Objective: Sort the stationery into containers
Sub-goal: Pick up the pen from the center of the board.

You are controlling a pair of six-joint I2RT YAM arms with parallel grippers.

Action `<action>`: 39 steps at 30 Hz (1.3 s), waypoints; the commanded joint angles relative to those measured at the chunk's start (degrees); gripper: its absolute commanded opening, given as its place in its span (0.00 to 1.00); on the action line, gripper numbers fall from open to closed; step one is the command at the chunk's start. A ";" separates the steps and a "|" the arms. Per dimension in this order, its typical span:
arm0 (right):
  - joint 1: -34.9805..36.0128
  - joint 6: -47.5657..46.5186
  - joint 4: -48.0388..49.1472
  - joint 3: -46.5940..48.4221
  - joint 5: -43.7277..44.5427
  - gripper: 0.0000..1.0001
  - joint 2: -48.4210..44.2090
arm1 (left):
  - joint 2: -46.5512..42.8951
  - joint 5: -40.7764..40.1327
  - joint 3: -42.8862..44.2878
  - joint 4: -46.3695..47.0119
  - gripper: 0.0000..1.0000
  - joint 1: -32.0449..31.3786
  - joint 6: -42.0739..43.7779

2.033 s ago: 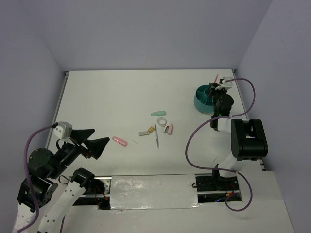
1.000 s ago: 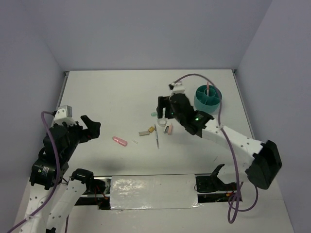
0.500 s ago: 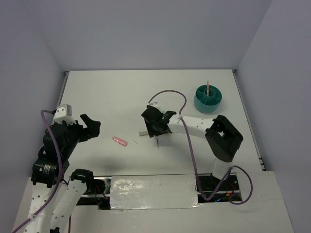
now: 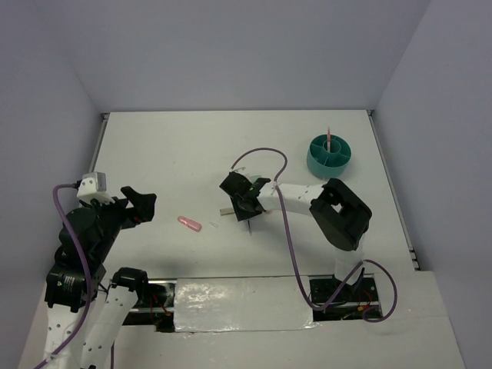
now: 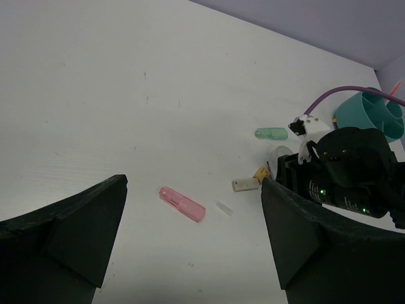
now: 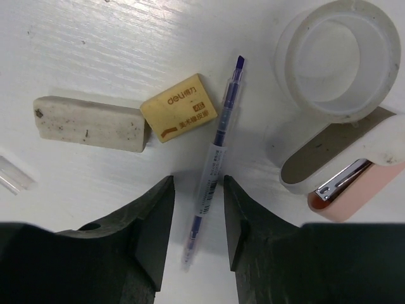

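Two grippers: left gaping wide, right partly open, both carrying nothing.
Left gripper (image 4: 141, 206): I'm hovering it above the table, with the pink capsule (image 5: 181, 204) lying just ahead.
Right gripper (image 6: 197, 183): I'm straddling the slim blue pen (image 6: 223, 130), a finger on each side and not touching, so closing should pinch the barrel. The yellow eraser (image 6: 179, 116) and tape ring (image 6: 332, 111) are crowding it.
Teal cup (image 4: 323, 167): sitting far right, well apart, with the pink pen (image 4: 328, 138) standing inside.

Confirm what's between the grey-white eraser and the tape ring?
Right wrist view: next to the grey-white eraser comes the yellow eraser, then the slim pen, then the tape ring.
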 commanded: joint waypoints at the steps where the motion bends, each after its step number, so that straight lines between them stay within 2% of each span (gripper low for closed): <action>1: -1.10 0.20 1.53 -1.03 -2.07 0.43 1.21 | 0.60 1.20 -0.01 2.49 0.99 0.34 1.09; 6: -3.55 0.64 4.25 -4.80 -6.99 0.35 1.75 | 0.34 0.94 -0.01 2.40 0.99 0.34 1.09; 10: -4.09 0.38 3.73 -5.16 -7.27 0.28 2.18 | 0.51 1.29 0.07 2.49 0.99 0.34 1.18; 13: -4.44 0.64 3.38 -5.77 -7.09 0.16 2.45 | 0.43 1.29 -0.01 2.57 0.99 0.34 1.09; 14: -4.53 0.82 3.38 -6.04 -6.92 0.06 2.19 | 0.51 1.20 -0.01 2.57 0.99 0.34 1.09; 16: -4.53 1.08 3.46 -6.65 -6.65 0.00 1.05 | 0.95 1.11 -0.01 2.49 0.99 0.34 1.09; 25: -4.61 1.43 0.04 -1.39 -2.44 0.00 -8.35 | 4.99 2.60 0.77 2.49 0.99 0.34 -0.48; 28: -4.53 1.00 -1.28 -0.24 0.46 0.00 -15.55 | 9.55 4.09 0.78 2.57 0.99 0.34 -6.45; 32: -4.44 -1.38 -4.78 0.46 2.05 0.00 -24.34 | 18.50 4.19 -4.05 7.31 0.99 -0.44 -14.71; 34: -4.35 -2.25 -8.11 0.38 4.41 0.00 -26.02 | 21.33 3.58 -5.89 10.20 0.99 -4.37 -20.16; 36: -4.35 -2.43 -9.54 -0.76 7.30 0.00 -28.57 | 24.85 -7.90 -5.99 10.57 0.99 -10.43 -27.95; 37: -4.44 -2.43 -10.41 -1.29 7.76 0.00 -29.36 | 27.56 -12.55 -5.56 10.66 0.99 -17.60 -30.52; 38: -4.53 -2.52 -10.51 -2.51 8.20 0.00 -30.85 | 29.32 -20.34 -5.12 10.40 0.99 -20.72 -33.33; 39: -4.35 -2.61 -10.25 -3.13 8.11 0.00 -31.65 | 31.26 -22.86 -3.63 9.09 0.99 -24.93 -38.06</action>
